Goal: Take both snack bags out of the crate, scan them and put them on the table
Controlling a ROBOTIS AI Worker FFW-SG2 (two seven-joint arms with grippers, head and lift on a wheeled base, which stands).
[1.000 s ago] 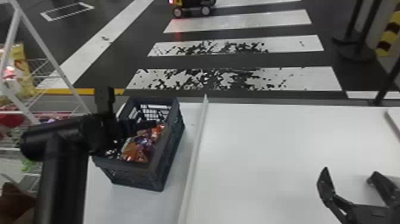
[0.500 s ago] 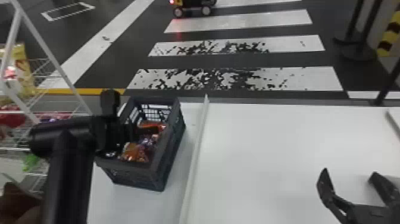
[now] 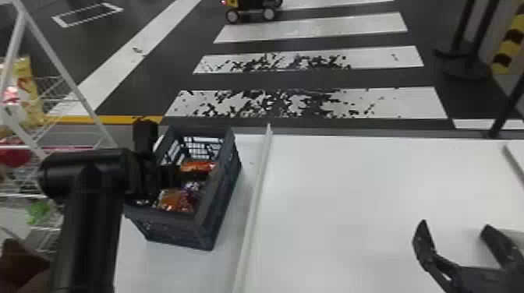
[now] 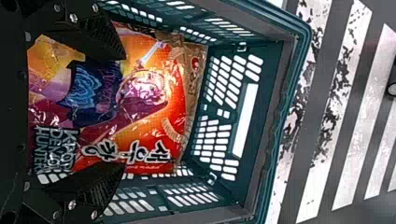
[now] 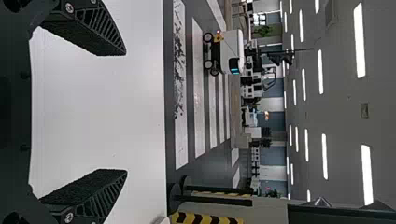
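The left gripper (image 4: 124, 109) was open over a snack bag (image 4: 154, 107) in the crate (image 3: 224, 202), fingers towards opposite edges, presumably to pinch it, while the right gripper (image 5: 126, 112) hung open above the table (image 3: 351, 195), unneeded.

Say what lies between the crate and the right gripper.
In the head view, a raised pale strip lies between the crate and the right gripper, with white table from the strip to the gripper.

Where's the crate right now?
In the head view, the crate stands on the robot's left of the white table, beside the raised strip, left gripper at its opening.
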